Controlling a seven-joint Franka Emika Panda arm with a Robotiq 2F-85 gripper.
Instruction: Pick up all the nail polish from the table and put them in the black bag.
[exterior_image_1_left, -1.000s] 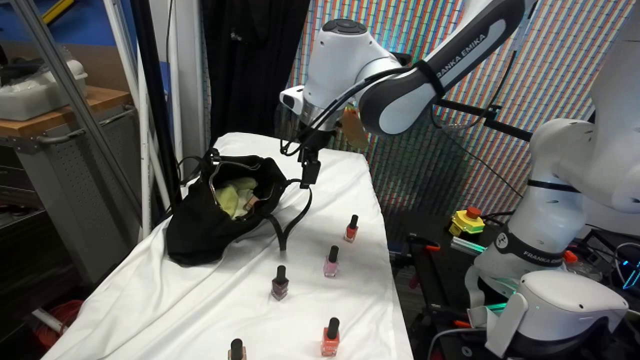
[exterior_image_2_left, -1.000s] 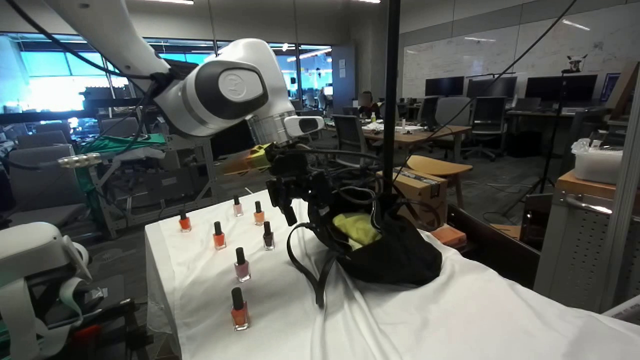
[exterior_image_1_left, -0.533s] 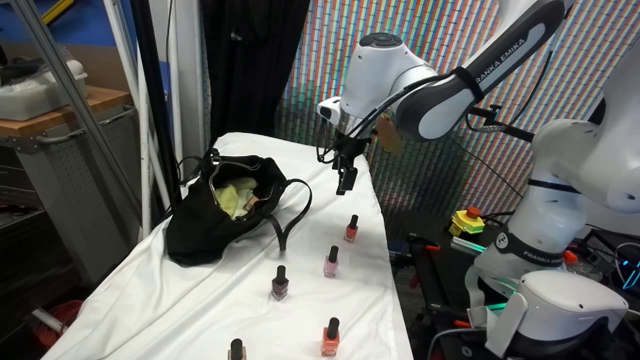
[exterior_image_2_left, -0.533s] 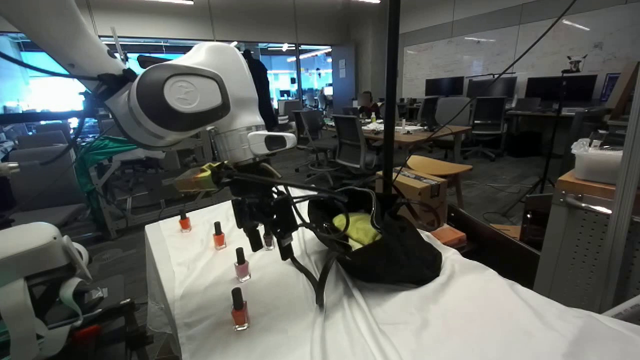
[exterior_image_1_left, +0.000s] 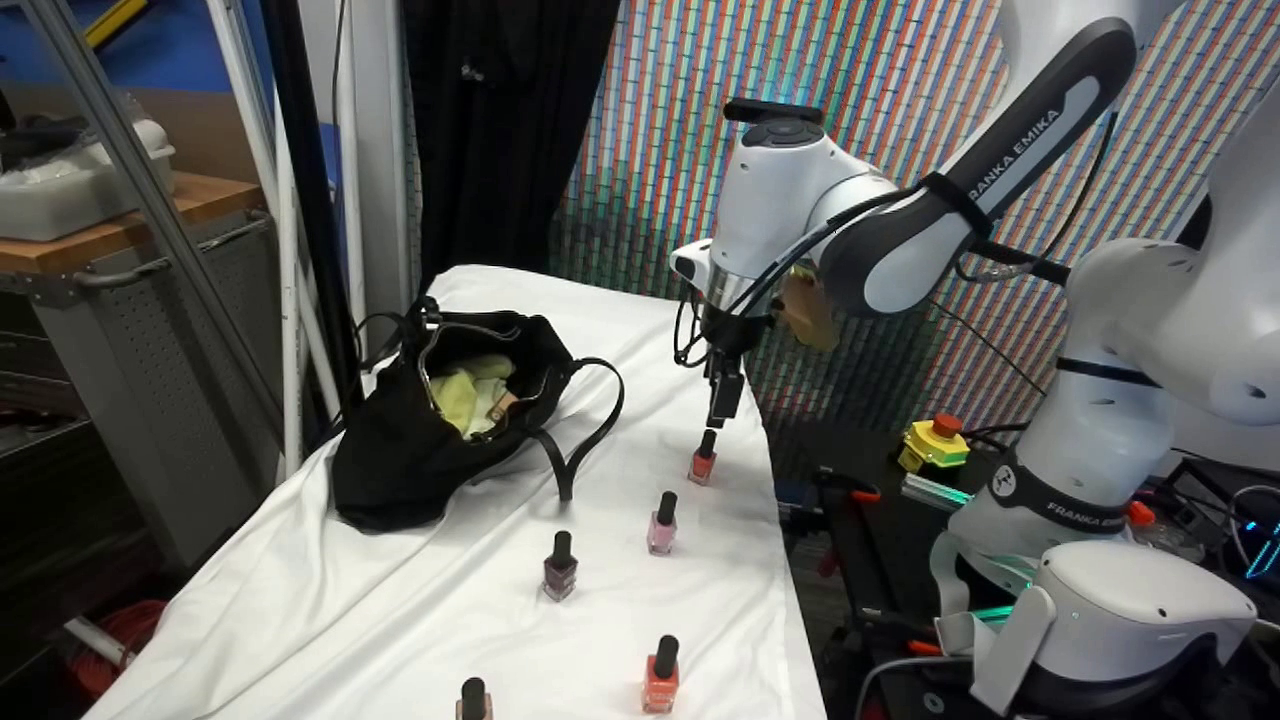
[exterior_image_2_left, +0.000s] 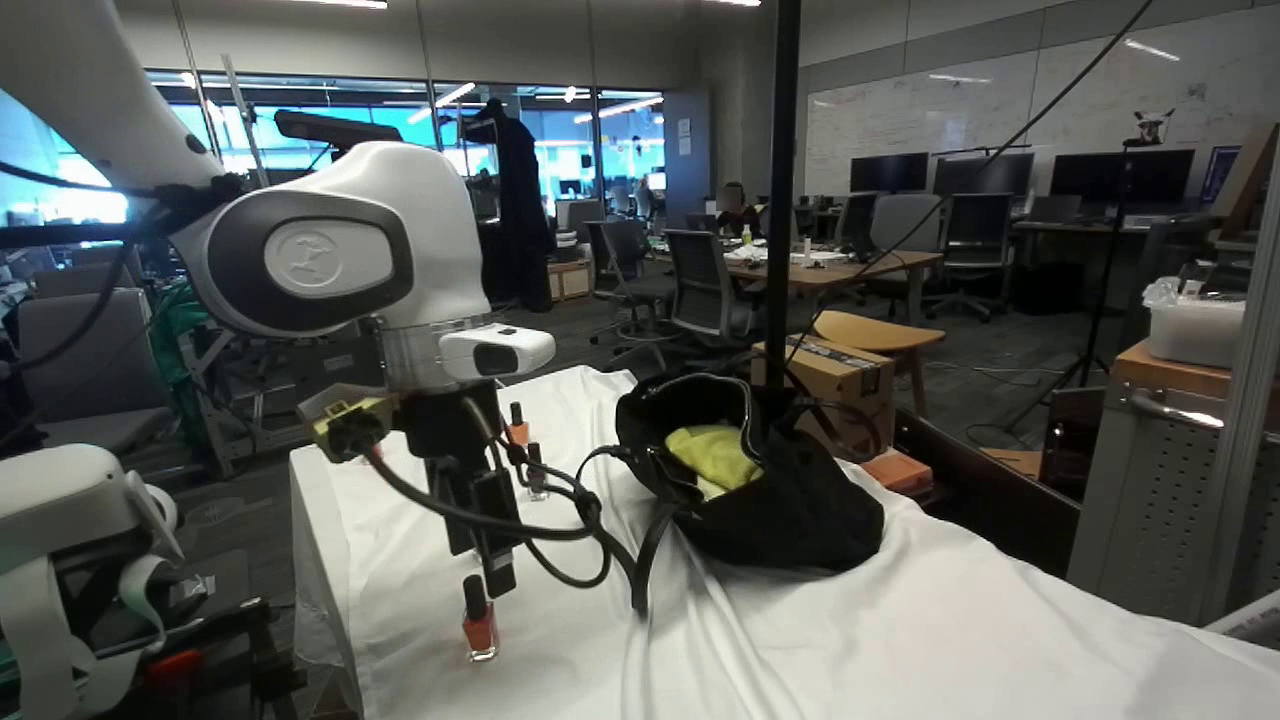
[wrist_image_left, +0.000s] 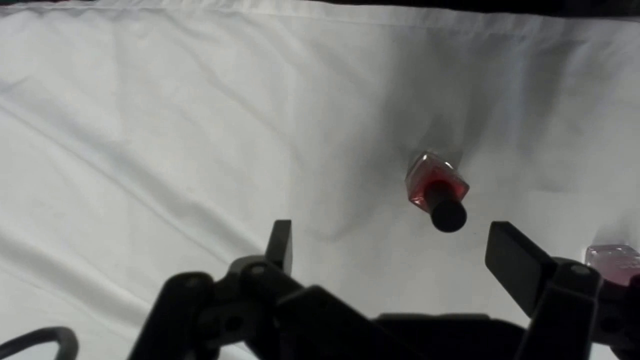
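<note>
Several nail polish bottles stand upright on the white-draped table. The closest to my gripper is a red nail polish, seen from above in the wrist view, ahead of the gap and nearer the right-hand fingertip. My gripper is open and holds nothing; in an exterior view it hangs just above and behind that bottle's black cap. Beyond it stand a pink nail polish, a dark nail polish and an orange nail polish. A peach nail polish is cut by the frame edge. The black bag gapes open, yellow-green cloth inside.
A loop handle of the bag lies on the cloth between bag and bottles. Beside the table are a red-topped stop button and a white headset. A black pole rises behind the bag.
My gripper has moved away from beside the bag and come down toward the red nail polish, staying open throughout. Bag and bottles stand where they were.
</note>
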